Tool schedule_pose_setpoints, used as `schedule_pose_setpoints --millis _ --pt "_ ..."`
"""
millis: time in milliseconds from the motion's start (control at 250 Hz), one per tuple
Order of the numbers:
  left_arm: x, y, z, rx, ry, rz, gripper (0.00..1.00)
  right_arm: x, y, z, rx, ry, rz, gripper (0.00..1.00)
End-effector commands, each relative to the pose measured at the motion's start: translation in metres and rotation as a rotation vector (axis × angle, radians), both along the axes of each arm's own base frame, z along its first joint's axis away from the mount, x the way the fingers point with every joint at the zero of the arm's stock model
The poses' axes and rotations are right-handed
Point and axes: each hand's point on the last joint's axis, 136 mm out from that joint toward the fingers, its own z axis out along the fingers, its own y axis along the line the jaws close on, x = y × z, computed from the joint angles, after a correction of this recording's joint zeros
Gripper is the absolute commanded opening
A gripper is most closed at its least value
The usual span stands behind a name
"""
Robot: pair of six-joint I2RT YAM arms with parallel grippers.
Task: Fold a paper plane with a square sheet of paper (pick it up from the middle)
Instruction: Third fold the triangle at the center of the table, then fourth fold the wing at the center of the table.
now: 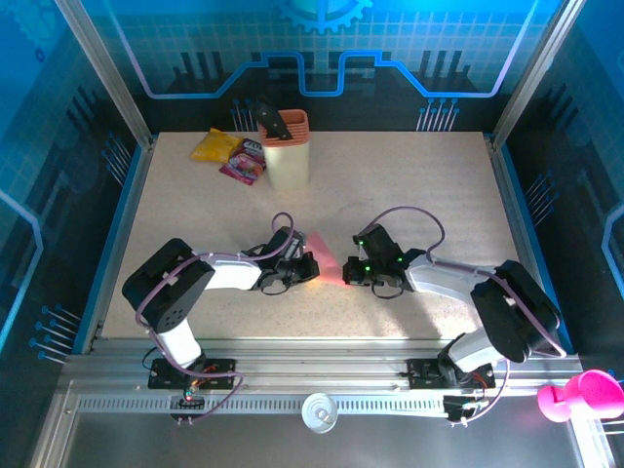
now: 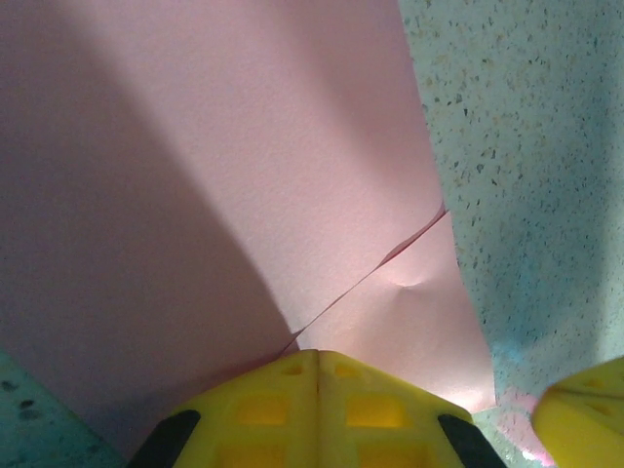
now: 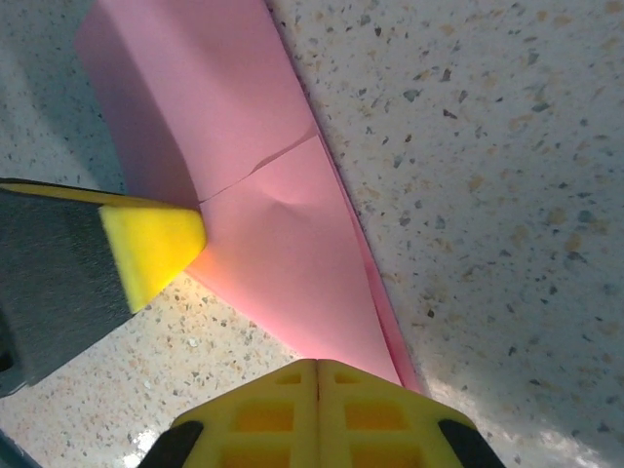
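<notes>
Status: folding well under way, not finished; paper plane (image 1: 327, 256) lies flat at table (image 1: 439, 195) centre, between the two arms.

Top view: left gripper (image 1: 304, 269) at the paper's 9 o'clock, right gripper (image 1: 353, 275) at its 3 o'clock, both low and touching it; peach holder (image 1: 285, 148) and two snack packets (image 1: 230, 154) well apart at 11 o'clock.

Right wrist view: paper plane (image 3: 263, 224) is a narrow layered wedge tapering toward 5 o'clock; one flap edge crosses it, with a small dent beside that edge; no raised centre crease or spread wings visible.

Jaws: right gripper (image 3: 317, 369) fingers meet at a seam, clenched, wedge tip running under them; left gripper (image 2: 317, 359) likewise clenched at the paper's edge; whether either pinches paper, cannot tell.

Judgement: nose, side and centre folds done; wings and middle pick-up remain.
</notes>
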Motion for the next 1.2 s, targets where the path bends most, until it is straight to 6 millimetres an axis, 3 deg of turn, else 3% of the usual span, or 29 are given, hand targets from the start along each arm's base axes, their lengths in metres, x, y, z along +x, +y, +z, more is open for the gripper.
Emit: schedule_pose_setpoints --millis 0,296,423,463,563,655,707,963,1194 --pt "-0.027 0.021 -0.025 0.106 0.088 -0.014 0.0 0.008 0.009 0.001 0.029 -0.014 0.021 0.0" --pt "-0.026 0.022 -0.021 0.11 0.078 -0.023 0.0 0.015 0.019 -0.016 0.039 0.01 0.03 0.0" --pt "-0.022 0.02 -0.008 0.093 0.057 -0.016 0.0 0.01 0.016 -0.029 0.025 0.042 0.022 0.0" --pt "-0.019 0.02 -0.001 0.083 0.046 -0.006 0.07 0.009 0.014 -0.033 0.021 0.049 0.015 0.0" --pt "-0.014 0.026 0.02 0.034 0.027 0.048 0.4 0.002 0.008 -0.041 0.011 0.069 -0.003 0.0" --pt "-0.014 0.036 0.03 -0.003 0.045 0.111 0.56 -0.003 0.004 -0.047 0.005 0.081 -0.017 0.0" --pt "-0.016 0.039 0.032 -0.022 0.06 0.137 0.6 -0.005 0.004 -0.05 0.006 0.088 -0.02 0.0" --pt "-0.03 0.048 0.023 -0.016 0.149 0.192 0.61 -0.012 0.008 -0.058 0.003 0.106 -0.02 0.0" --pt "-0.028 0.048 0.014 -0.015 0.163 0.214 0.57 -0.017 0.01 -0.062 0.001 0.118 -0.02 0.0"
